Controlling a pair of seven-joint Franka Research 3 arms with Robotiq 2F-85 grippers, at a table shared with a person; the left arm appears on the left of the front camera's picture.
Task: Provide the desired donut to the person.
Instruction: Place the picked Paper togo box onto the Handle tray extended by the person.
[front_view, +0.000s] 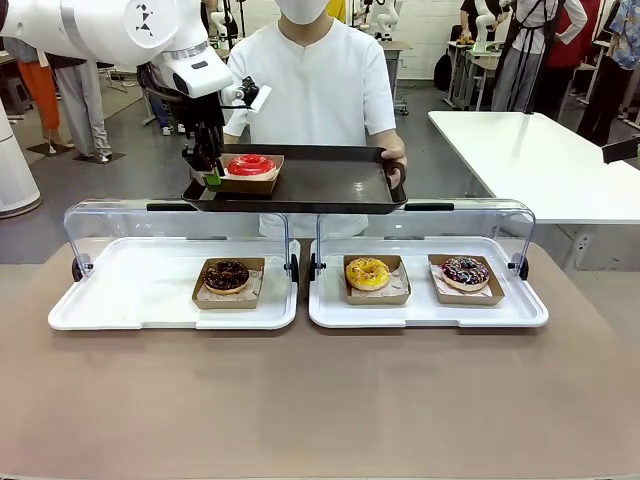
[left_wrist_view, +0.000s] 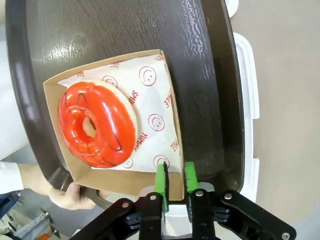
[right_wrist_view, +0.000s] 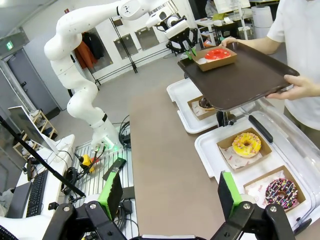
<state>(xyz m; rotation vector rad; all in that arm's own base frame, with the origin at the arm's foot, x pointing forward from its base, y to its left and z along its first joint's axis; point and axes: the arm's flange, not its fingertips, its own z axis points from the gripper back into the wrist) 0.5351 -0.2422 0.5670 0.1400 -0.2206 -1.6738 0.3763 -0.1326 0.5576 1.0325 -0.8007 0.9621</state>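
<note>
left hand (left_wrist_view: 175, 172) nearly closed, pinching one wall of the box (left_wrist_view: 120, 181) holding the red donut (left_wrist_view: 97, 125), which sits at the left end of the person's (front_view: 320, 80) tray (front_view: 340, 180). step: handover. next: release, withdraw upward.

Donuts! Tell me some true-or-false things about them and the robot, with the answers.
1. The red donut sits on the brown tray that the person holds. True.
2. The yellow donut is alone on its white tray. False: it shares the right white tray with the sprinkled donut.
3. The left hand pinches the edge of the red donut's box. True.
4. The right hand holds the chocolate donut. False: it is open and empty, and that donut lies on the left white tray.
</note>
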